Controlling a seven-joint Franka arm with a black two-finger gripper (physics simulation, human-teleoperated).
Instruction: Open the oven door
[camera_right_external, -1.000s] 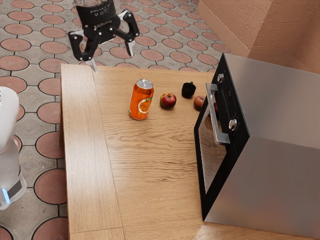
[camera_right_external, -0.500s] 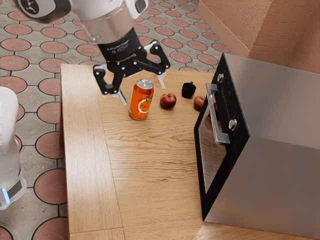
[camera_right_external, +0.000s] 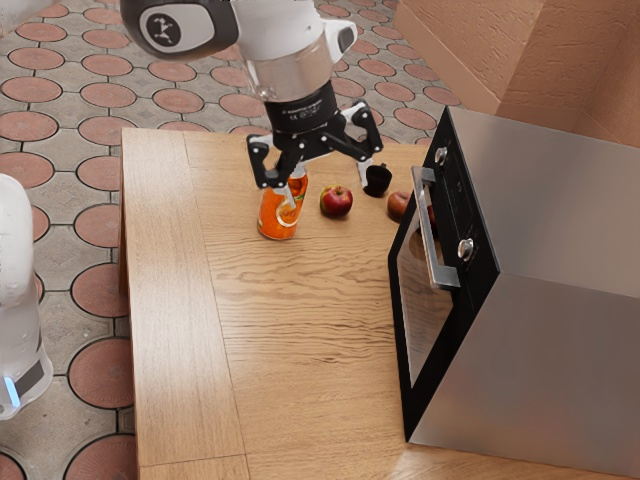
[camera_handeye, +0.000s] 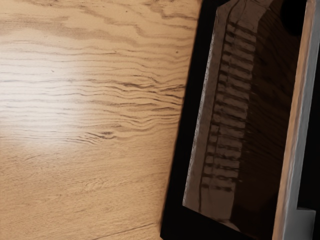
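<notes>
My gripper (camera_right_external: 328, 190) hangs above the table in the exterior view, open with nothing between its fingers, to the exterior view's left of the oven (camera_right_external: 560, 350). A gap separates it from the long metal handle (camera_right_external: 430, 232), which runs along the upper part of the oven door (camera_right_external: 424, 310). The door is closed. In the wrist view the dark glass door (camera_handeye: 225, 115) and the handle (camera_handeye: 296, 130) appear, with the handle at some distance from the glass.
An orange can (camera_right_external: 279, 215) stands partly behind the gripper. Near it on the wooden table (camera_right_external: 300, 350) lie a red apple (camera_right_external: 336, 202), a small black object (camera_right_external: 377, 180) and another reddish fruit (camera_right_external: 398, 206) close to the oven.
From the exterior view's upper left, my open gripper has travelled toward its right, passing over the can and closer to the oven. The oven and the things on the table have stayed put.
</notes>
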